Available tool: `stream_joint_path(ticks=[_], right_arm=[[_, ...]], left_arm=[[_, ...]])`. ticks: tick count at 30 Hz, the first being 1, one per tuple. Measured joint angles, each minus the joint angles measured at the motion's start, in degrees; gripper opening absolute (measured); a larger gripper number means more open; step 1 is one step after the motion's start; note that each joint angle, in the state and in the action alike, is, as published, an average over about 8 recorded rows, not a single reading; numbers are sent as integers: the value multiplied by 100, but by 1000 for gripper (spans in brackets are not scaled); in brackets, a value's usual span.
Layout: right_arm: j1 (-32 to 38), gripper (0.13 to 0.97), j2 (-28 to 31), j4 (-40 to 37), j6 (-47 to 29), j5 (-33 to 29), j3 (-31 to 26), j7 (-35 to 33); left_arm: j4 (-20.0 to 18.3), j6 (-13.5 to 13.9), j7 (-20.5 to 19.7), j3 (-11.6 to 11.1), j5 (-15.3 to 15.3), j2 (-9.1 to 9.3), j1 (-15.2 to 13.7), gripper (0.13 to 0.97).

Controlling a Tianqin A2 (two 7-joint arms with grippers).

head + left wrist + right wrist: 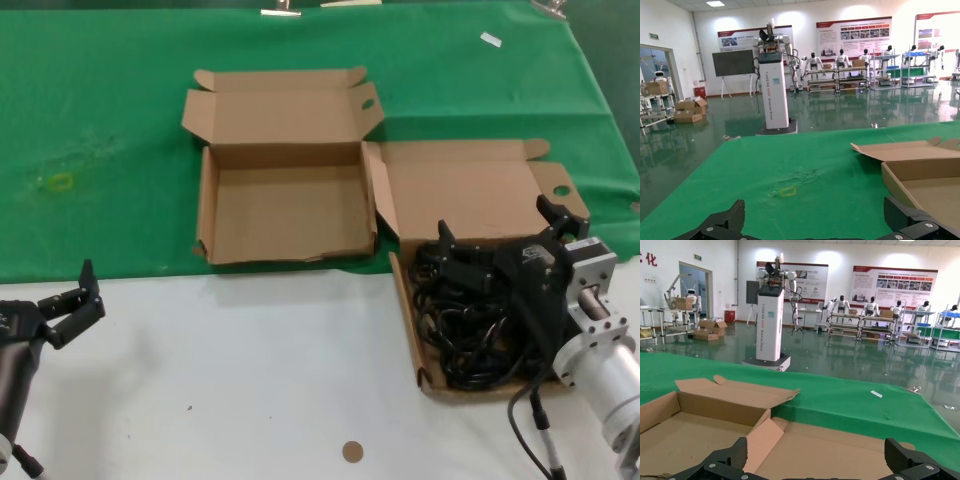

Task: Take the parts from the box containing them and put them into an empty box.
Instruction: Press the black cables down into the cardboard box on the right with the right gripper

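The black cables (470,335) lie coiled in the box containing them (470,200), at the right near part of the bench (250,370), its lid open toward the far side. The right gripper (500,240) hangs just above the coils, fingers spread, holding nothing. Just left and farther off, on the green cloth (100,150), sits the empty box (285,215), lid open. The left gripper (75,300) hovers spread at the near left, well apart from both boxes.
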Motion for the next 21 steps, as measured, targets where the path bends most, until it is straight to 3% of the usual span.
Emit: stream_joint_path(ticks=[21], right_arm=[[0, 966, 0, 0, 0, 0, 0, 0]], left_arm=[[0, 0, 0, 0, 0, 0, 0, 966]])
